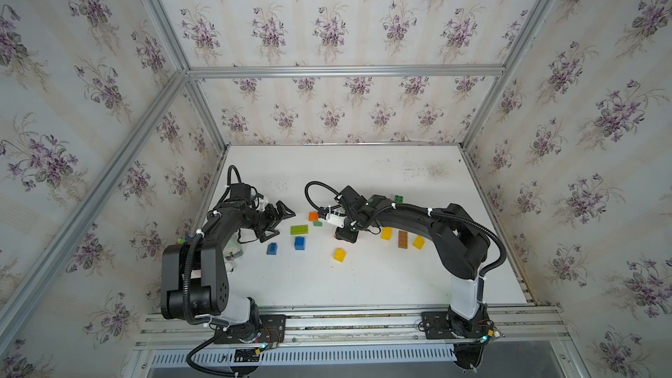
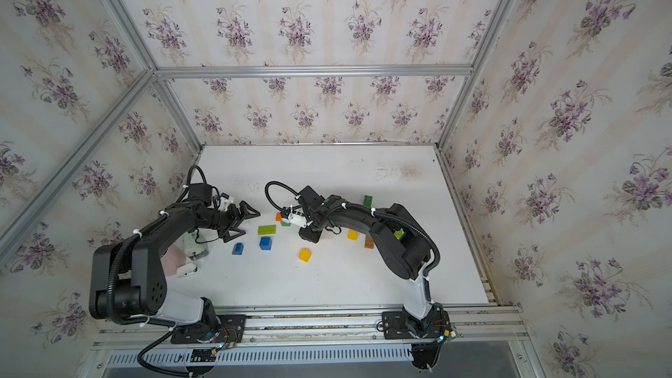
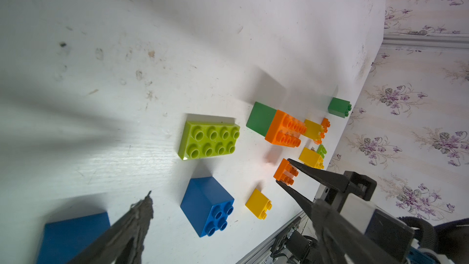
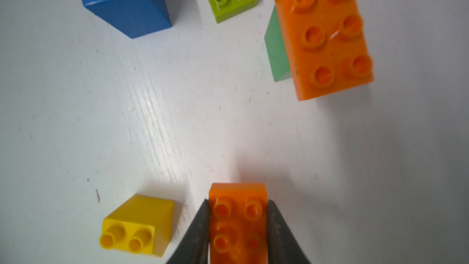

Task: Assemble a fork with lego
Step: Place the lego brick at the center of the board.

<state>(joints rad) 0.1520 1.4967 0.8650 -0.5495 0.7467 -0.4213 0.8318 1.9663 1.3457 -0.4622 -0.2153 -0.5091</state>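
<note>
My right gripper (image 4: 237,202) is opening around a small orange lego brick (image 4: 238,224), studs facing the camera, low over the white table (image 1: 363,278). From the left wrist view this brick (image 3: 285,171) sits between the two black fingers. An oblong orange brick (image 4: 324,34) rests on a dark green one (image 4: 278,54) just ahead. A lime oblong brick (image 1: 299,229), two blue bricks (image 1: 299,243) (image 1: 271,248) and a yellow brick (image 1: 339,254) lie between the arms. My left gripper (image 1: 285,222) hovers open left of them, holding nothing.
Two more yellow bricks (image 1: 386,233) (image 1: 418,242) and a brown one (image 1: 402,239) lie under the right arm, and a dark green brick (image 1: 398,198) lies behind it. A pale holder (image 2: 189,249) stands beside the left arm. Papered walls close three sides, and a metal rail (image 1: 345,318) runs along the front.
</note>
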